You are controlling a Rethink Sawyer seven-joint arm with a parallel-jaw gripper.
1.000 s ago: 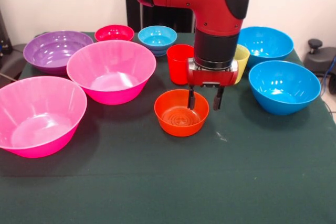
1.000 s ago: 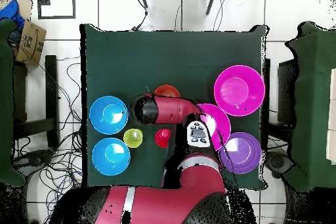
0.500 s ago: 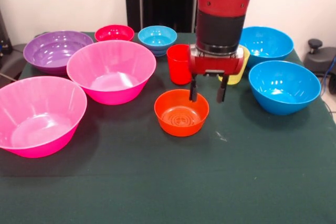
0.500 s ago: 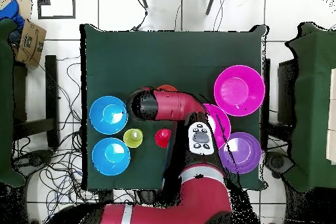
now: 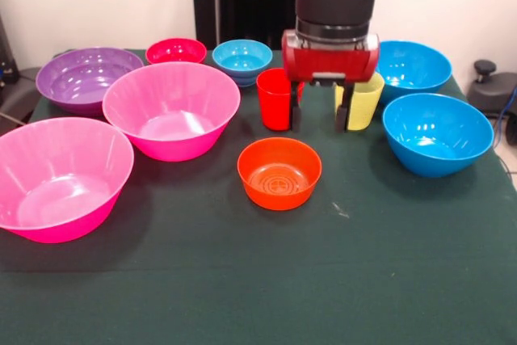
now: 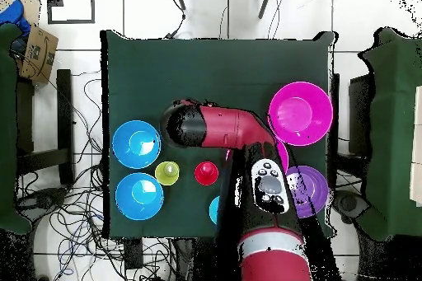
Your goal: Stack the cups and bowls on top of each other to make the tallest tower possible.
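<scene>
No tower exists yet; every piece sits separate on the bench [image 5: 242,280]. The pincer [image 5: 318,117] hangs empty, fingers apart, high above the table in front of red cup [image 5: 276,98] and yellow cup [image 5: 361,101], beside the small orange bowl [image 5: 279,172]. Next: descend and grasp one piece.

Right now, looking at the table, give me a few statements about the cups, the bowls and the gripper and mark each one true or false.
1. The gripper is open and holds nothing. True.
2. The red cup is stacked inside the small orange bowl. False: the cup stands on the table behind the bowl, apart from it.
3. The small orange bowl sits upright and empty. True.
4. The yellow cup lies tipped on its side. False: it stands upright.
5. The two large pink bowls are nested in each other. False: they stand side by side on the table.
</scene>
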